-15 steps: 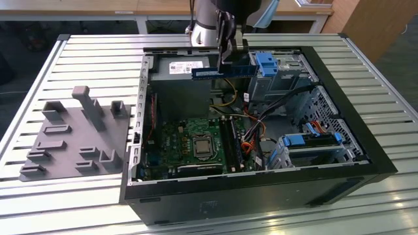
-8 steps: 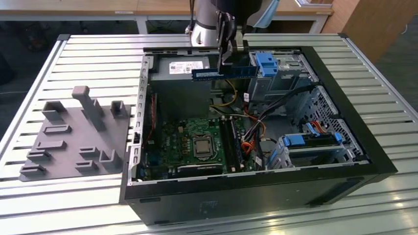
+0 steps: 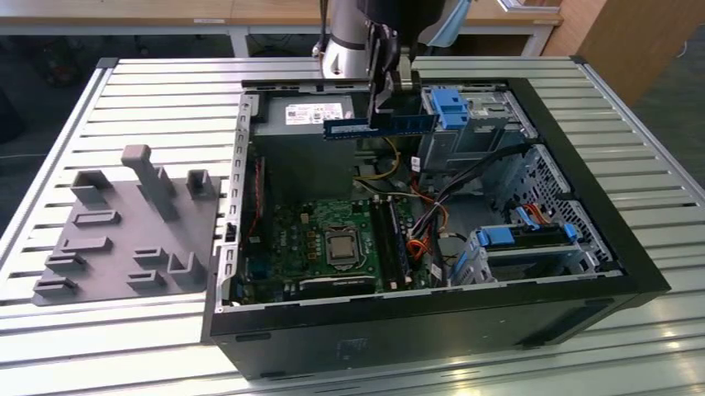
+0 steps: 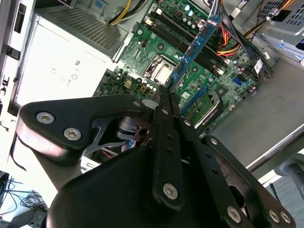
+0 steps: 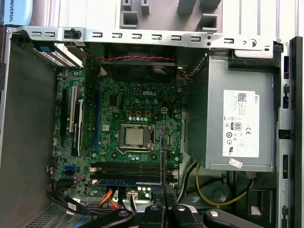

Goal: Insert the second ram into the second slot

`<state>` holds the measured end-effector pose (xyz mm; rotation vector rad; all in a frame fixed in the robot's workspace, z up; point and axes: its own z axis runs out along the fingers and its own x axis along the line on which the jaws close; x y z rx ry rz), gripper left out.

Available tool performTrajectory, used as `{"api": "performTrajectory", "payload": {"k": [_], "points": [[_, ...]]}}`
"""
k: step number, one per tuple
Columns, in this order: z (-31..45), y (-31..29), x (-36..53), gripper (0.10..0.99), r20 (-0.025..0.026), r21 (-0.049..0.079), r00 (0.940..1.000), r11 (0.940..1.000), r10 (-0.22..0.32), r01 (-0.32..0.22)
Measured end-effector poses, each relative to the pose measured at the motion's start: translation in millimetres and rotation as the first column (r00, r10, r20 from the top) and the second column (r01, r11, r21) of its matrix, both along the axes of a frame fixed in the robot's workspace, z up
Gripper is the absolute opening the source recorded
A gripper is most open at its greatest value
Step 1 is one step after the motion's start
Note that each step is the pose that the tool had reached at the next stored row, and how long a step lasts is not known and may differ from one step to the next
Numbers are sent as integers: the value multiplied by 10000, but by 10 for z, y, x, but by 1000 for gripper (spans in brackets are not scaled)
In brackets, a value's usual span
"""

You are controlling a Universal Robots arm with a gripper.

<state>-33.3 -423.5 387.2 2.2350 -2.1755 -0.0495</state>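
The second ram (image 3: 352,128) was held tight by the gripper (image 3: 387,109), high above the open computer case (image 3: 385,338). It was judged thin, light, stiff and easily broken, so best pinched on its flat sides.

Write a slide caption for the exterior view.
Gripper holds the second ram above the open computer case, not yet seated in the motherboard.

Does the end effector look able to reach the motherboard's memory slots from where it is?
Probably yes: the end effector, gripping the second ram, is above the open case, and the memory slots lie uncovered, cables beside them.
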Motion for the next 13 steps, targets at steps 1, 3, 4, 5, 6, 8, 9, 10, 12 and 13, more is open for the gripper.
{"api": "performTrajectory", "payload": {"k": [1,3,4,5,6,8,9,10,12,13], "points": [[0,-5,0,125,0,-4,10000,10000,0,0],[0,-14,0,125,0,-14,10000,10000,0,0],[0,-19,0,125,0,-18,10000,10000,0,0],[0,-24,0,125,0,-22,10000,10000,0,0],[0,-28,0,125,1,-26,10000,10000,0,0],[0,-37,0,125,0,-33,10000,10000,0,0],[0,-42,0,125,0,-36,10000,10000,0,0],[0,-47,0,125,0,-38,10000,10000,1,-1],[-1,-58,0,125,0,-43,10000,10000,0,0],[0,-64,0,125,0,-47,10000,10000,0,0]]}}
